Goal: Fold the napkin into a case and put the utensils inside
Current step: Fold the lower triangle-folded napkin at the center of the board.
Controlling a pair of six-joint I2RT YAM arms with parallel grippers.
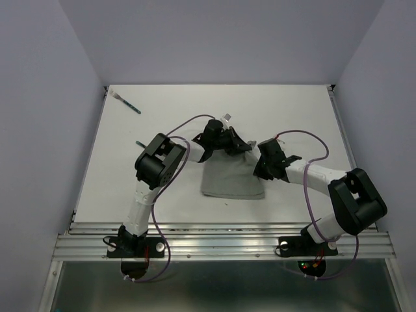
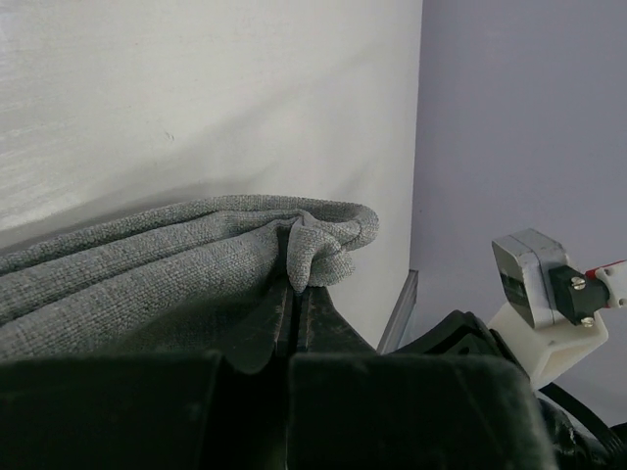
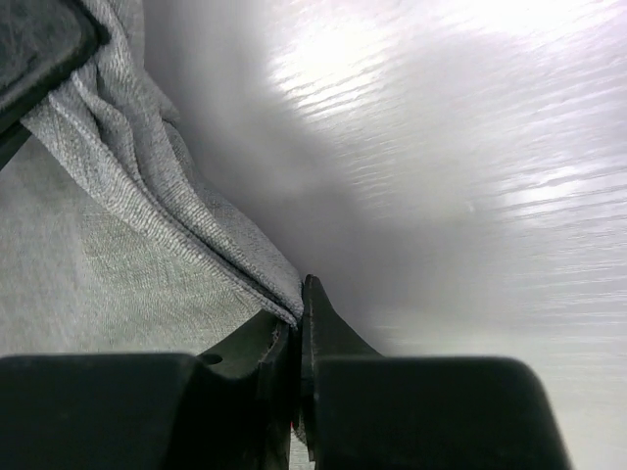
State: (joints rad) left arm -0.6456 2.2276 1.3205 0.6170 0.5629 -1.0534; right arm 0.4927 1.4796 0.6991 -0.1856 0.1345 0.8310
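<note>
The grey napkin (image 1: 232, 179) lies folded in the middle of the table. My left gripper (image 1: 238, 147) is shut on a bunched corner of the napkin (image 2: 176, 264) at its far edge, with the cloth pinched at the left gripper (image 2: 296, 286). My right gripper (image 1: 257, 170) is shut on the folded right edge of the napkin (image 3: 118, 215), where the layers run into the closed right gripper (image 3: 301, 311). One utensil (image 1: 128, 103) with a teal handle lies at the far left corner. A second teal piece (image 1: 140, 142) peeks out beside the left arm, mostly hidden.
Purple walls close in the white table (image 1: 292, 110) on three sides. A metal rail (image 1: 221, 244) runs along the near edge at the arm bases. The right arm's wrist (image 2: 544, 294) shows in the left wrist view, close by.
</note>
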